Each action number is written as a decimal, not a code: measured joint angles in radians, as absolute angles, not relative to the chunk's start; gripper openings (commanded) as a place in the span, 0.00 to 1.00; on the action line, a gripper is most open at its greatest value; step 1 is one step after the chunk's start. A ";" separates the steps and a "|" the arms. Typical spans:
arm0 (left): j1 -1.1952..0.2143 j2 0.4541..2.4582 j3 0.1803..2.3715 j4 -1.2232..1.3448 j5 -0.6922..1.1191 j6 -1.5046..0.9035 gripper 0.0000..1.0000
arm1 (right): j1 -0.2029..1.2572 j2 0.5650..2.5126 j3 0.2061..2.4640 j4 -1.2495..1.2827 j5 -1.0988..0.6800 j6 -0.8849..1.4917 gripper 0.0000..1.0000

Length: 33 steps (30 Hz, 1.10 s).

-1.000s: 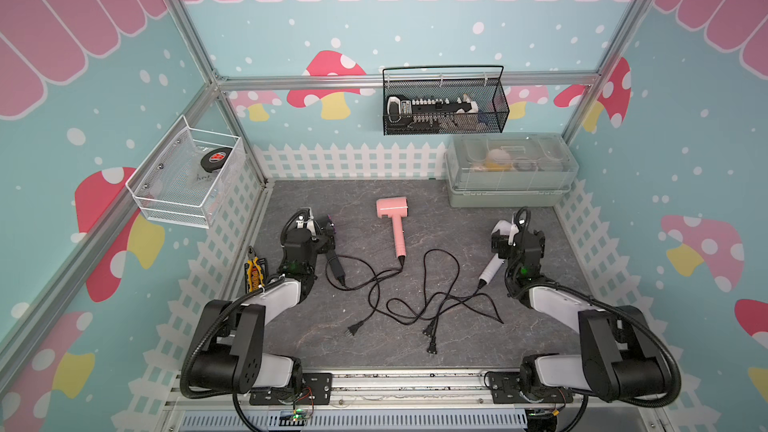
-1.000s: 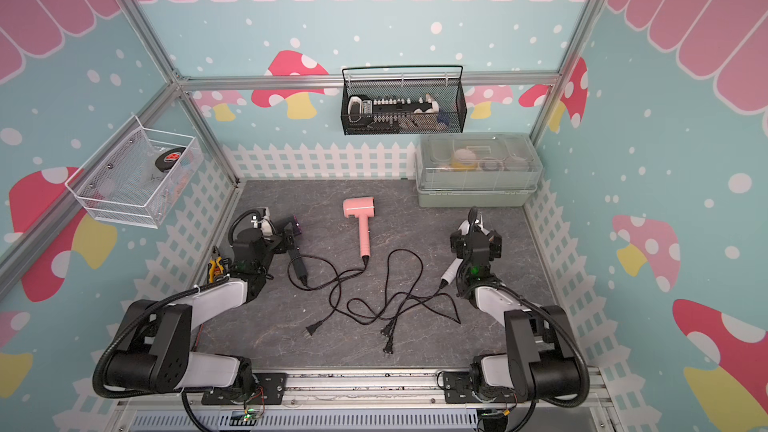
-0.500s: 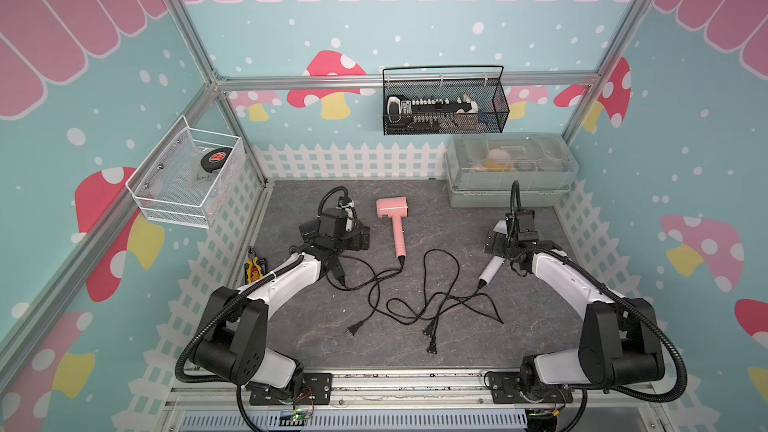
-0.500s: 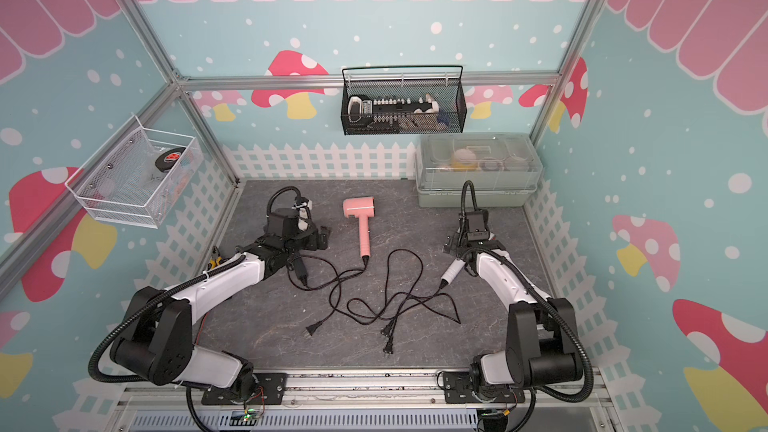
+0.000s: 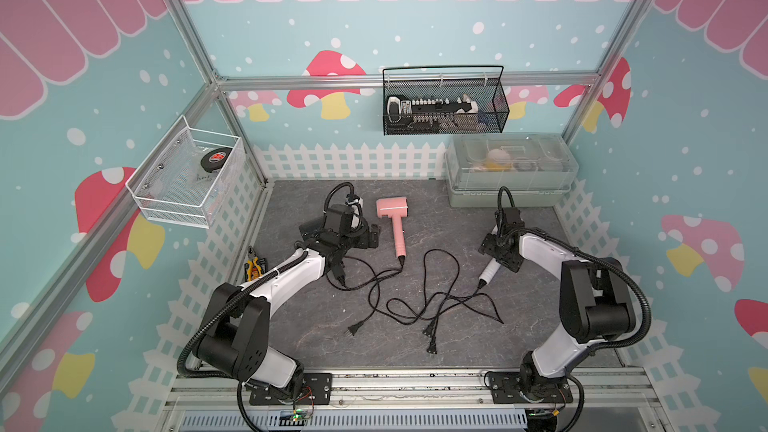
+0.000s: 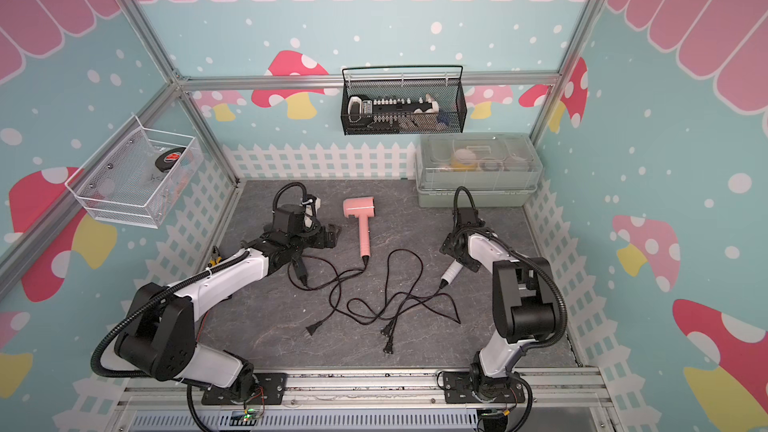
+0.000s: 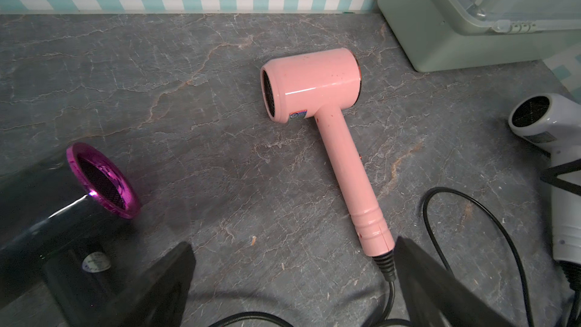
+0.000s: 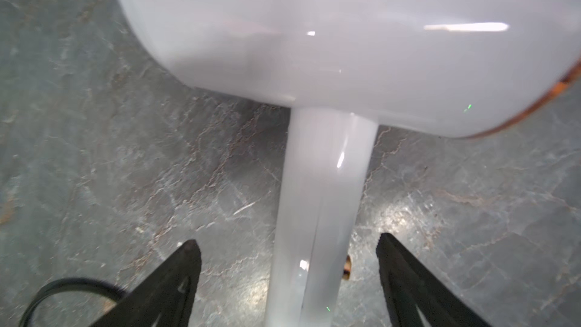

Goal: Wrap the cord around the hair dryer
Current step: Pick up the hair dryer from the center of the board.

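Storage and stray tools around the grey stone-patterned tabletop (image 5: pixel 436 218)

In both top views a black wire-mesh basket (image 5: pixel 496 110) hangs on the back wall at upper centre. Just below and right of it, a pale green plastic box with a clear lid (image 5: pixel 478 199) sits in the table's far right corner. At middle left, a white wire-mesh basket (image 5: pixel 174 207) holds a round black disc with a red label (image 5: pixel 215 157). Yellow-handled pliers (image 5: pixel 253 270) lie by the white picket-fence border (image 5: pixel 353 160).

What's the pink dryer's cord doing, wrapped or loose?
Loose: the cord trails from the pink dryer handle and sprawls over the tabletop, none wound around it.
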<state>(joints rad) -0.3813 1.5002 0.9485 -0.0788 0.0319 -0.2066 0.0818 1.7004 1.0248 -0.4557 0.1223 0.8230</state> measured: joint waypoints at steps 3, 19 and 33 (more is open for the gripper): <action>-0.381 1.500 0.949 -0.079 0.035 -0.206 0.99 | 0.065 1.738 1.039 -0.460 0.123 0.840 0.75; -0.382 1.502 0.949 -0.086 0.036 -0.206 0.99 | 0.052 1.758 1.032 -0.462 0.120 0.869 0.56; -0.382 1.508 0.949 -0.094 0.036 -0.207 0.99 | 0.064 1.695 0.950 -0.420 0.117 0.864 0.45</action>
